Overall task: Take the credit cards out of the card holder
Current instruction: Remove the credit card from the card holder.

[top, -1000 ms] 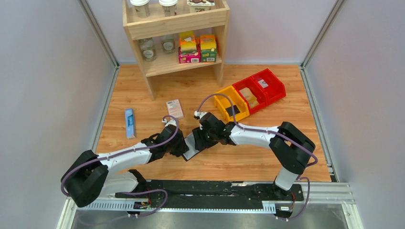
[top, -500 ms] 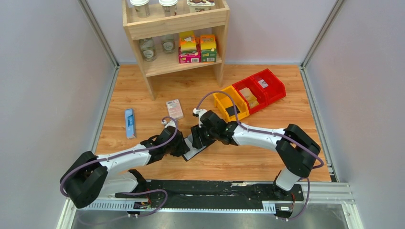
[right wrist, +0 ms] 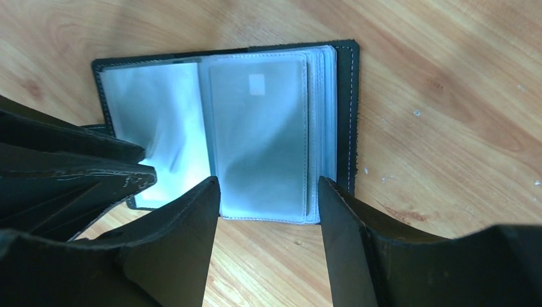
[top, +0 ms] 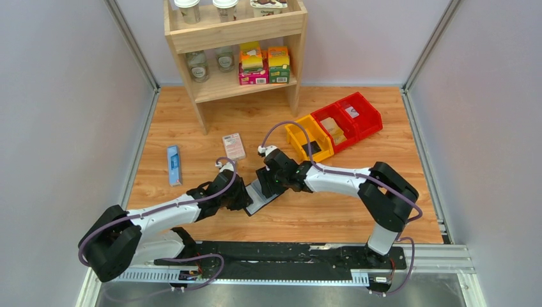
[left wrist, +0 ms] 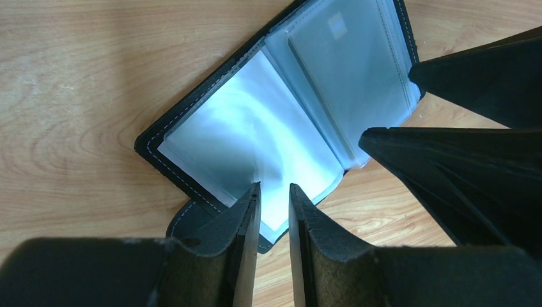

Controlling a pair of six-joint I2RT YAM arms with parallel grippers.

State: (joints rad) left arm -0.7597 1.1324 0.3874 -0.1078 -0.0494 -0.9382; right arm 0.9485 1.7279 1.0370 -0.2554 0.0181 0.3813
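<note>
Judged to be at the reach-in step, with nothing pulled out yet. Found toward the near edge of the table (top: 307, 220), about midway across: the card holder (right wrist: 347, 109), spread flat with its clear pockets facing up, flanked by the left gripper (left wrist: 273, 187) on its left and the right gripper (right wrist: 268, 182) on its right. Seen through the right-hand pocket: one of the credit cards (right wrist: 259, 128) (grey, fully seated), lying on a thick stack of further sleeves. Left fingers drawn almost together, only a narrow slit between them, tips at the near edge of the left-hand clear leaf; cannot tell whether nipping that leaf or merely pressing it down, with the contact hidden behind the tips. Right fingers standing well apart, straddling the near edge of the card's pocket, clamped on nothing. Next, most likely: pin the left side to hold the holder flat, bring the right tips to the pocket mouth, catch the card's edge and slide it out along the sleeve rather than lifting. Calls for a thin, flat approach and a light pinch. Otherwise risks grabbing sleeve and card together and dragging the whole holder across the wood.
</note>
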